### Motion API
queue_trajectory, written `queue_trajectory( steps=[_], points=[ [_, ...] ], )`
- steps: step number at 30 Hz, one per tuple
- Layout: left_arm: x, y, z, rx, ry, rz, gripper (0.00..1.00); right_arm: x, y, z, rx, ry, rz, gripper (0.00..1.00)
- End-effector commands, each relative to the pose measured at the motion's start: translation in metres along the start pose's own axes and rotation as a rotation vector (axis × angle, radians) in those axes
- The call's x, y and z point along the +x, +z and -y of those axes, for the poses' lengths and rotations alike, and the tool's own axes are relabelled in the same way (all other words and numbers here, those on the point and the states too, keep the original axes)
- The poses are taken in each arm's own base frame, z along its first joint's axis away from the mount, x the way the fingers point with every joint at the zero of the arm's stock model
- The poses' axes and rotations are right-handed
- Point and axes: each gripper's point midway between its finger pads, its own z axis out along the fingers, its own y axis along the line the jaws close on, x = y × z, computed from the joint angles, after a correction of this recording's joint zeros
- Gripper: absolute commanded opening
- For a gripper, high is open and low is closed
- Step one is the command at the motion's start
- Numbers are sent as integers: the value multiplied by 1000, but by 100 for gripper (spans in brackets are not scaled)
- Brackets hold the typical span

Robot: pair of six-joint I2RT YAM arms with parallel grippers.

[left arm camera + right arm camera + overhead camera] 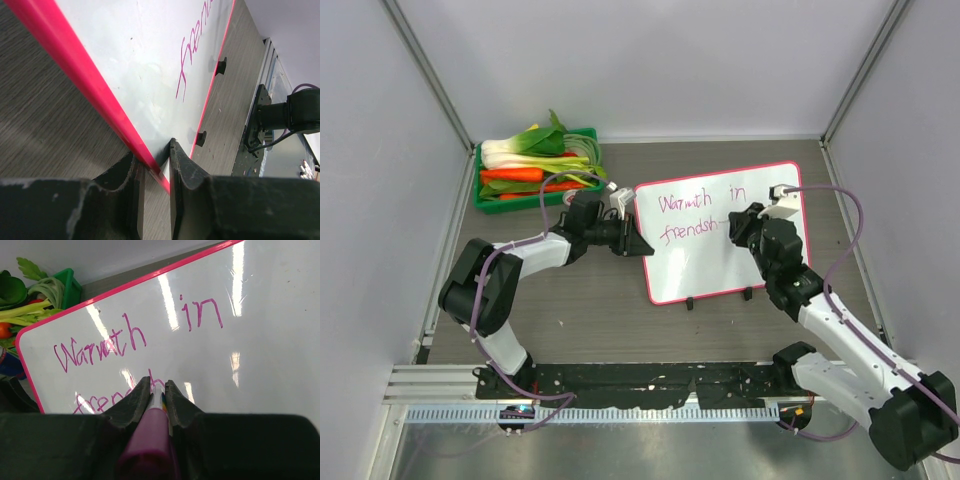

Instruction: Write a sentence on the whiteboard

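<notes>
Right pincer (158, 386) clamps marker (149, 440), left pincer (153, 161) whiteboard (135, 60)

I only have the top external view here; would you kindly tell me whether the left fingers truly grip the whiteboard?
Observer: Yes. In the left wrist view the left fingers pinch the pink frame of the whiteboard, one finger on each side.
Operator: Thank you. What do the right fingers hold?
Observer: The right wrist view shows a magenta marker clamped between the right fingers, pointing at the second line of the sentence.
</notes>
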Motion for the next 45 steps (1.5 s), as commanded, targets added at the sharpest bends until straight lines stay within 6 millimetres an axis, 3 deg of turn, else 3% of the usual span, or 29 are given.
queue_trajectory(
  steps=[1, 12, 37, 45],
  points=[
    [36, 5, -33, -136, 43, -94, 0, -40, 1, -7, 3, 26, 122, 1],
    [35, 4, -33, -136, 47, -90, 0, -15, 23, 5, 72, 10, 70, 1],
    [36, 5, -32, -134, 44, -94, 0, 30, 5, 27, 98, -33, -48, 2],
    [36, 4, -33, -139, 43, -94, 0, 14, 4, 19, 78, -7, -11, 1]
  ],
)
